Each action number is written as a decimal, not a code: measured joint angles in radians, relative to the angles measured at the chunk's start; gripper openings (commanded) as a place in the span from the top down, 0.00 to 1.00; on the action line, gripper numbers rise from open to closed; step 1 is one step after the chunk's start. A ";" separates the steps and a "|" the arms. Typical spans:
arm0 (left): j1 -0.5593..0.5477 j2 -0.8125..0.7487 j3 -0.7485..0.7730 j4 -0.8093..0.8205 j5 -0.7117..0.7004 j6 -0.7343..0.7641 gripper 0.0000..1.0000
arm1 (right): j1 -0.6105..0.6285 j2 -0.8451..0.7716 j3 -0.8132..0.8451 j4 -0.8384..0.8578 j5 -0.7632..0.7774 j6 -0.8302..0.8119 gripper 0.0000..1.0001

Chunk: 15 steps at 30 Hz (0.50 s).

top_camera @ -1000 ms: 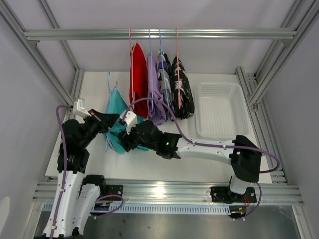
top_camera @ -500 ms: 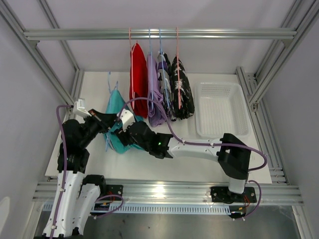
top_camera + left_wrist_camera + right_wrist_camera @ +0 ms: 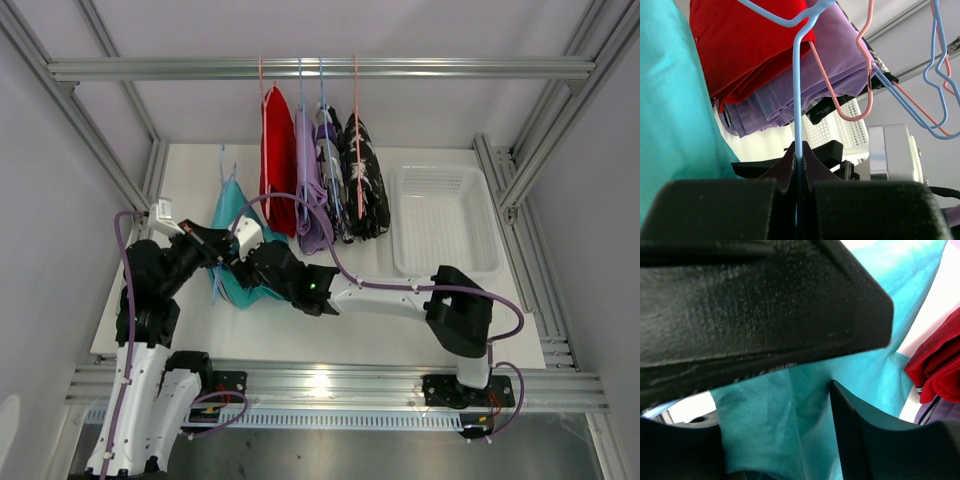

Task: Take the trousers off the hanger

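Observation:
The teal trousers (image 3: 234, 208) hang low on a light blue hanger (image 3: 221, 165), off the rail and over the table's left side. My left gripper (image 3: 206, 241) is shut on that hanger's wire (image 3: 798, 100), with the teal cloth (image 3: 670, 100) just to its left. Reaching in from the right, my right gripper (image 3: 246, 268) has its jaws apart around the teal fabric (image 3: 770, 425), which fills the gap at the right gripper (image 3: 840, 371). Red (image 3: 277, 160), lilac (image 3: 311, 190), printed (image 3: 330, 165) and black-and-white (image 3: 368, 185) trousers hang from the rail (image 3: 320, 68).
A white plastic basket (image 3: 445, 172) sits on the table at the right. Aluminium frame posts run along both sides. Pink and blue hanger hooks (image 3: 867, 75) hang close behind the left gripper.
My right arm has pushed left and forward, deeper into the teal trousers, with its jaws closing in somewhat. The left gripper has kept still on the hanger wire.

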 measured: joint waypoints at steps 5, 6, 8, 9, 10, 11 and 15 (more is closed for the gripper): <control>0.000 0.000 0.000 0.001 0.000 0.000 1.00 | -0.009 0.017 0.006 0.010 0.004 0.003 0.63; 0.000 0.000 0.000 0.001 0.000 0.000 1.00 | -0.011 0.019 0.006 0.013 0.005 0.006 0.65; 0.000 0.000 0.000 0.001 0.001 0.000 1.00 | -0.014 0.024 0.007 0.019 0.005 0.011 0.70; 0.000 0.000 0.000 0.001 0.001 0.000 1.00 | -0.016 0.026 0.007 0.021 0.005 0.012 0.71; 0.000 0.000 0.000 0.001 0.002 0.000 1.00 | -0.018 0.027 0.007 0.022 0.005 0.012 0.73; 0.000 0.000 -0.001 0.002 0.002 0.000 1.00 | -0.018 0.027 0.007 0.022 0.005 0.013 0.73; 0.000 0.000 -0.008 0.008 0.006 0.000 1.00 | -0.021 0.027 0.007 0.023 0.007 0.013 0.87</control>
